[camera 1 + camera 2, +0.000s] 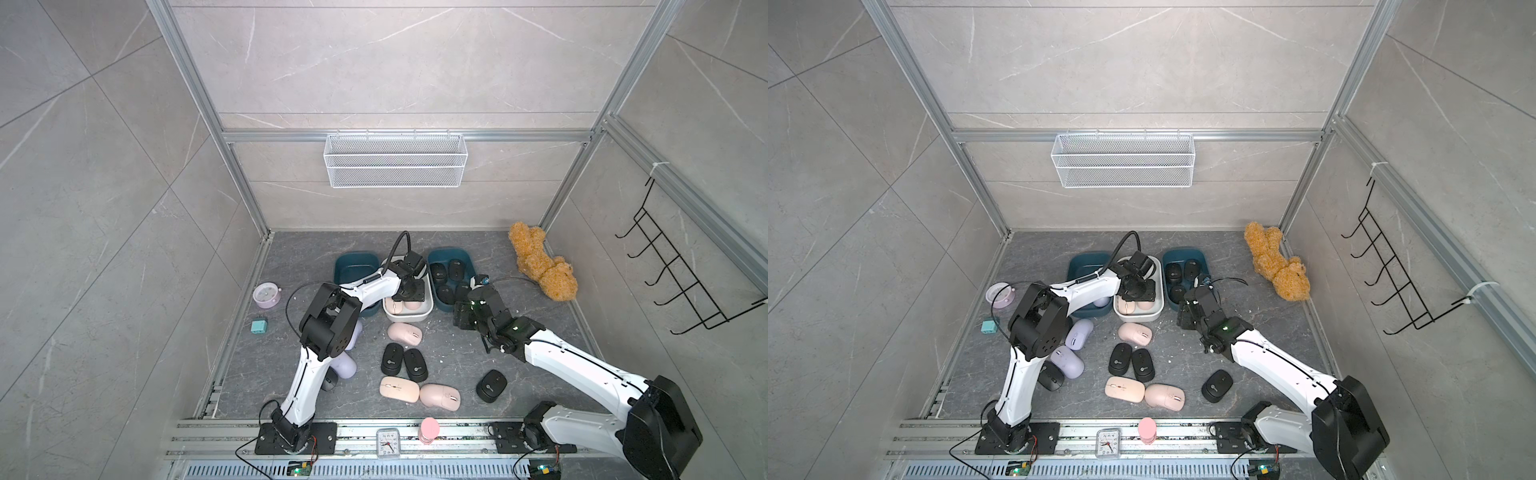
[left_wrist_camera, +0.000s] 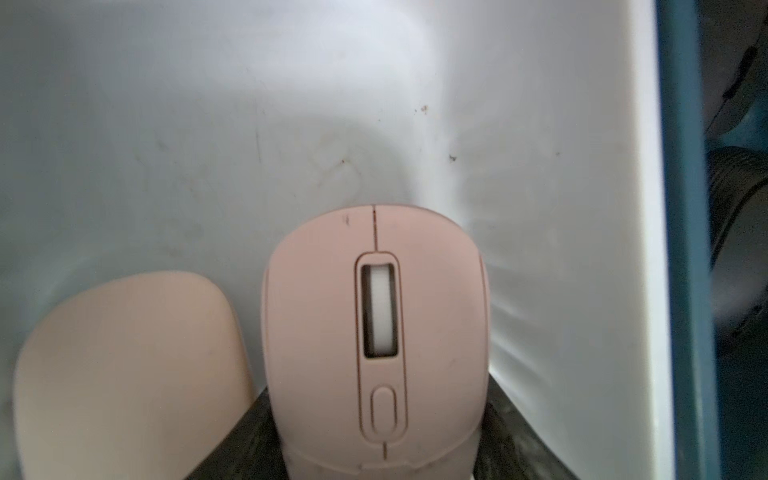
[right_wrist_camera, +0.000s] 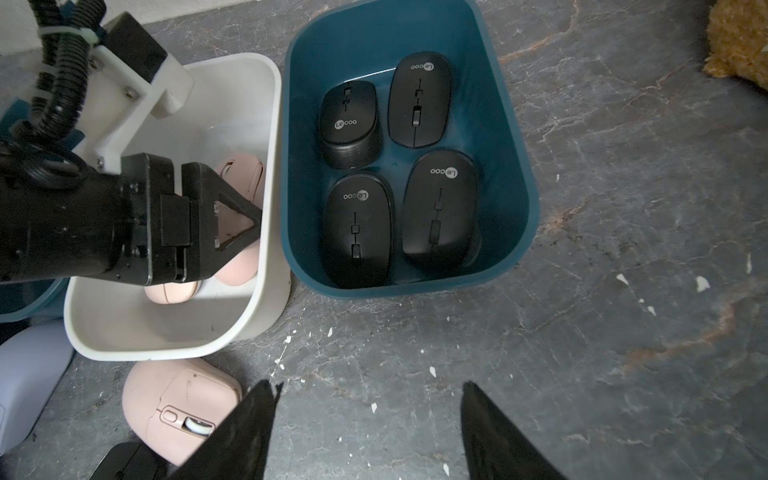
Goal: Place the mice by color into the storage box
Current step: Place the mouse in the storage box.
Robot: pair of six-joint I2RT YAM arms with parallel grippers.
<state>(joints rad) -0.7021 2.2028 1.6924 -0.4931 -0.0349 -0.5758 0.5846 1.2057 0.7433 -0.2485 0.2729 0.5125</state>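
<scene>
My left gripper [image 1: 409, 291] reaches down into the white storage box [image 1: 409, 321] and is shut on a pink mouse [image 2: 374, 332]. A second pink mouse [image 2: 124, 374] lies beside it in that box. The right-hand teal box [image 3: 415, 291] holds several black mice [image 3: 357, 228]. My right gripper [image 3: 369, 386] hangs open and empty over bare floor in front of that box. Loose on the floor lie pink mice [image 1: 404, 333] [image 1: 399, 388], black mice [image 1: 392, 359] [image 1: 491, 385] and lavender mice [image 1: 1079, 334], partly hidden by my left arm.
A second teal box [image 1: 357, 258] stands left of the white one. A lavender alarm clock [image 1: 266, 294] and a teal block [image 1: 258, 326] sit at the left wall. A teddy bear [image 1: 540, 266] lies at the back right. A wire basket [image 1: 395, 160] hangs on the back wall.
</scene>
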